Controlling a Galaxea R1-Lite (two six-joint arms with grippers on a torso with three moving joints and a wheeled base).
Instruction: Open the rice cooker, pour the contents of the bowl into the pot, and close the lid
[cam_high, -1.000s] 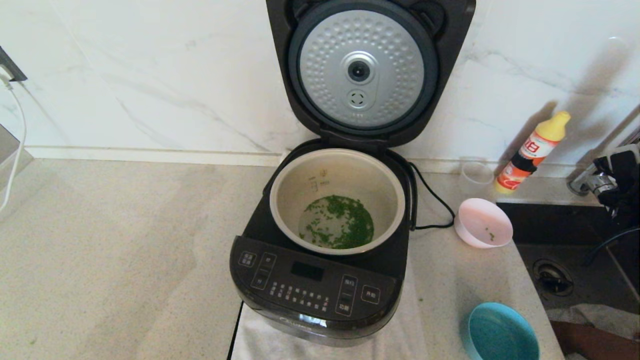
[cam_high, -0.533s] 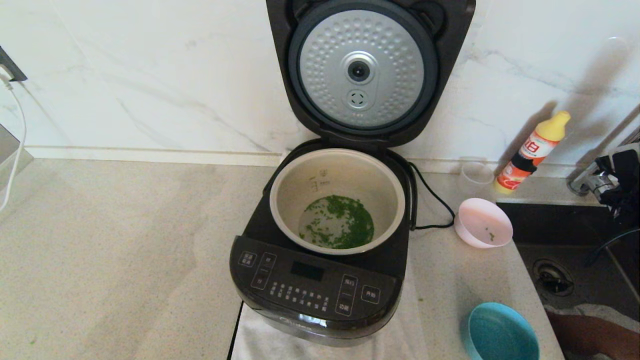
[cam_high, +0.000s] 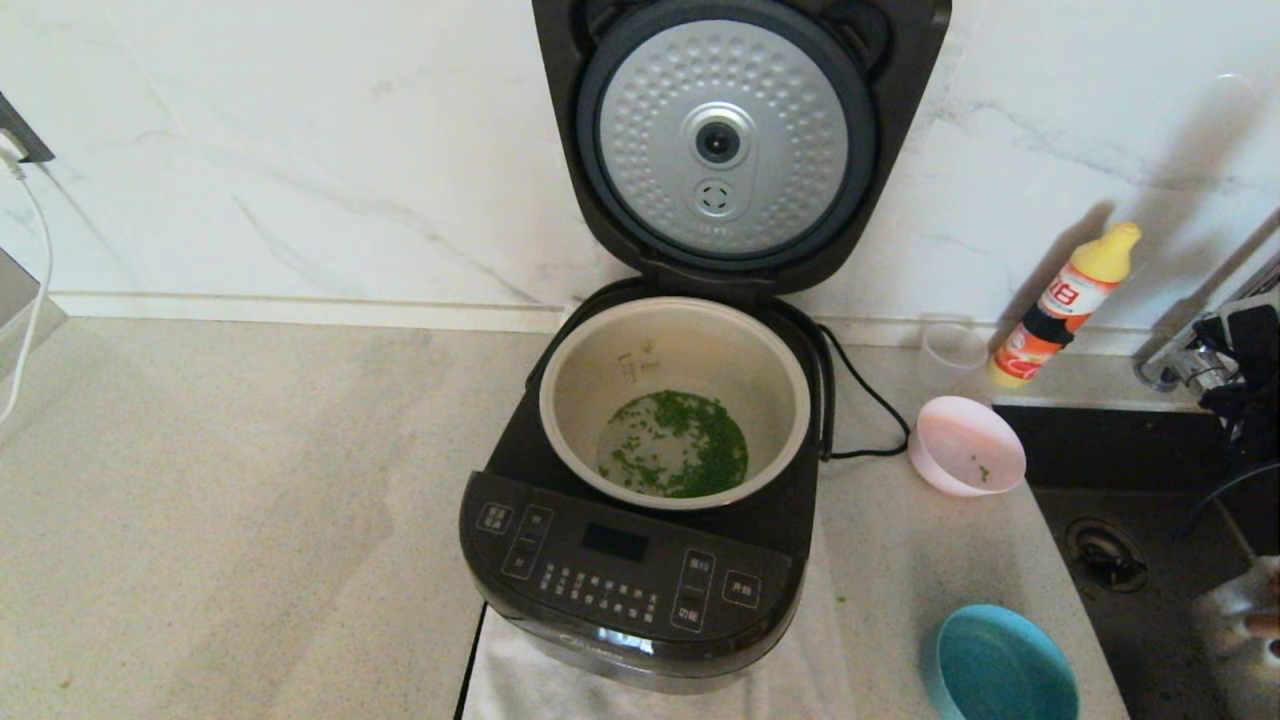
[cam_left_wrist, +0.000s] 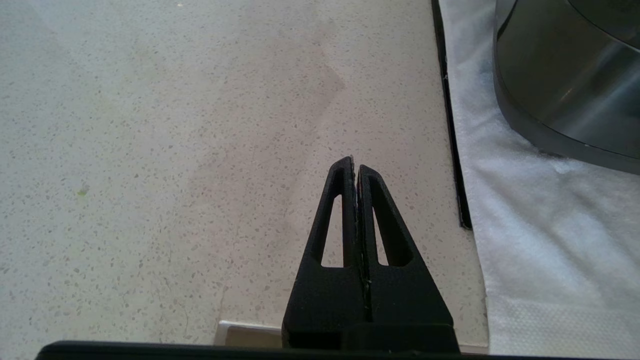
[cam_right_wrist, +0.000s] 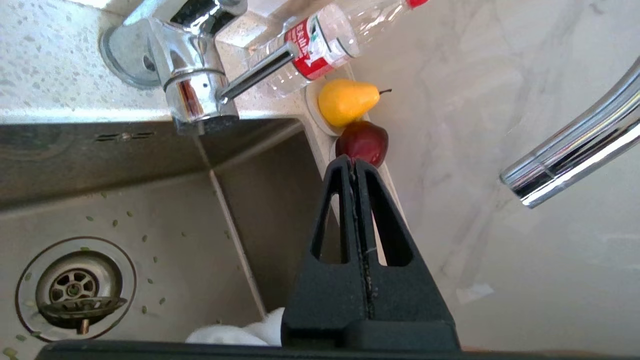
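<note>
Rice cooker (cam_high: 640, 560) mid-counter, lid (cam_high: 735, 140) standing up, needs pushing down till it clicks. Pot (cam_high: 675, 400) holds green bits (cam_high: 685, 445). Pink bowl (cam_high: 965, 445) beside cooker, nearly empty. Right gripper (cam_right_wrist: 356, 162) pinched tight, empty, over sink; left gripper (cam_left_wrist: 354, 162) pinched tight, empty, over counter.

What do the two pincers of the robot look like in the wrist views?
The left pincer and the right pincer look alike: matte black, two flat fingers tapering to a point, each with a long slot cut through it. A black bar crosses beneath each. No markings or cables show.
</note>
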